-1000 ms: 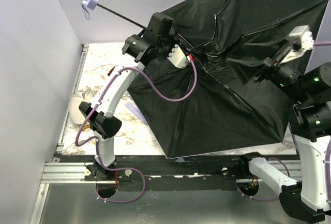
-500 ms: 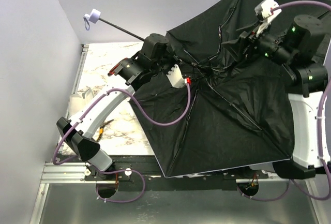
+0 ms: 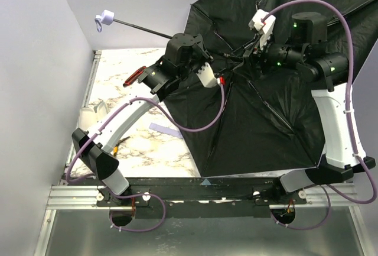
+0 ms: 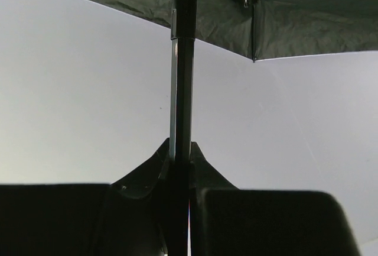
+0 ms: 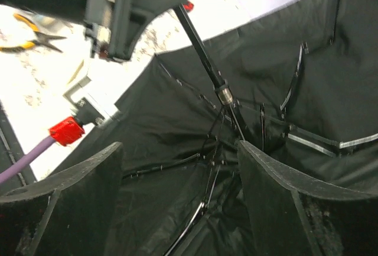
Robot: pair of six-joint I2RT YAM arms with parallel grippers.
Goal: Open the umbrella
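Observation:
The umbrella (image 3: 277, 114) is spread wide, black lining facing the camera, filling the right half of the top view. Its thin black shaft (image 3: 142, 29) runs up-left to the small lavender handle (image 3: 106, 17). My left gripper (image 3: 180, 42) is shut on the shaft (image 4: 182, 90), which passes straight between its fingers in the left wrist view. My right gripper (image 3: 243, 55) is open, its fingers (image 5: 88, 179) held wide just off the hub where the ribs (image 5: 224, 99) meet the shaft. It holds nothing.
A marble tabletop (image 3: 127, 99) lies under the canopy's left edge. A pale object (image 3: 88, 115) sits at the table's left edge, yellow-handled pliers (image 5: 26, 37) lie on the marble. Grey walls (image 3: 35, 90) close in at left and back.
The canopy has swung up and right. My right arm has come down and swung left to the hub. My left gripper stays on the shaft.

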